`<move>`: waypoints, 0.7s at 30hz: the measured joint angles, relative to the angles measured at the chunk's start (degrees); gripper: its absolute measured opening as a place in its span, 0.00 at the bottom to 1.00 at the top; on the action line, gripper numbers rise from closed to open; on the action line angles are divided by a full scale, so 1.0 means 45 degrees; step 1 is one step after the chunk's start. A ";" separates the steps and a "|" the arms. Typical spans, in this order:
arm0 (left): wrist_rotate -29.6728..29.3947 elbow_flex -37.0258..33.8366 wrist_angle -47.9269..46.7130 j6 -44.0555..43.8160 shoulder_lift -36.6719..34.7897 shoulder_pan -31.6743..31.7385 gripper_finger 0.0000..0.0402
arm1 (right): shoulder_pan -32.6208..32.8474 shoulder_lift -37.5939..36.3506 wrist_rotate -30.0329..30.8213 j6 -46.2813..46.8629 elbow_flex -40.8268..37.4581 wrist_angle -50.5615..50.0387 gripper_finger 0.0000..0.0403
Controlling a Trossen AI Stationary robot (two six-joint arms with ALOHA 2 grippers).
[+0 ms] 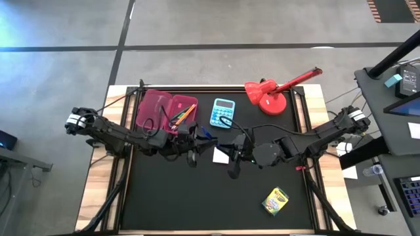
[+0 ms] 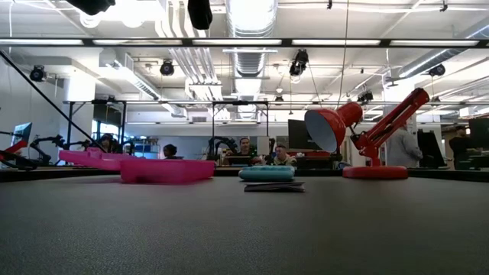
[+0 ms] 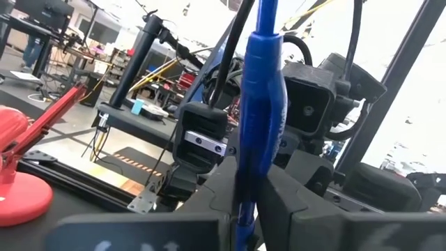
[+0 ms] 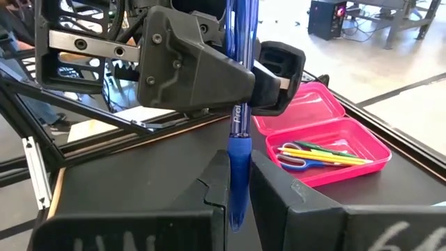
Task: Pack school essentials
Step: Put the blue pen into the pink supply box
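Blue plastic pen (image 4: 239, 118), clamped between both the left gripper (image 3: 245, 192) and right gripper (image 4: 237, 185) above the table's middle, risked dropping if 1 gripper released early.

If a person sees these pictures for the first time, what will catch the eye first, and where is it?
Most striking is the blue pen, gripped at once by the left gripper and the right gripper above the middle of the table. Behind it, toward the back left, lies the open pink pencil case with stationery inside, and at the back right stands the red desk lamp.
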 joint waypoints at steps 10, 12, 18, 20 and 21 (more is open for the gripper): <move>0.0018 0.0010 -0.0014 0.0009 0.0000 0.0010 0.04 | -0.0016 -0.0281 -0.0526 0.1260 0.0005 -0.0912 0.19; 0.0007 0.0010 -0.0003 -0.0007 0.0000 0.0056 0.04 | -0.0060 -0.0511 -0.0931 0.1850 0.0005 -0.1540 0.26; 0.0025 -0.0011 -0.1286 -0.0815 -0.0168 0.0829 0.04 | -0.0086 -0.1705 -0.2026 0.4356 0.0010 -0.4236 0.45; 0.0083 0.0010 -0.3053 -0.1688 -0.0352 0.1392 0.04 | -0.0033 -0.1958 -0.2127 0.5211 0.0010 -0.5058 0.48; 0.0183 0.0021 -0.3932 -0.2131 -0.0377 0.1725 0.04 | 0.0013 -0.2046 -0.2130 0.5608 0.0010 -0.5447 0.48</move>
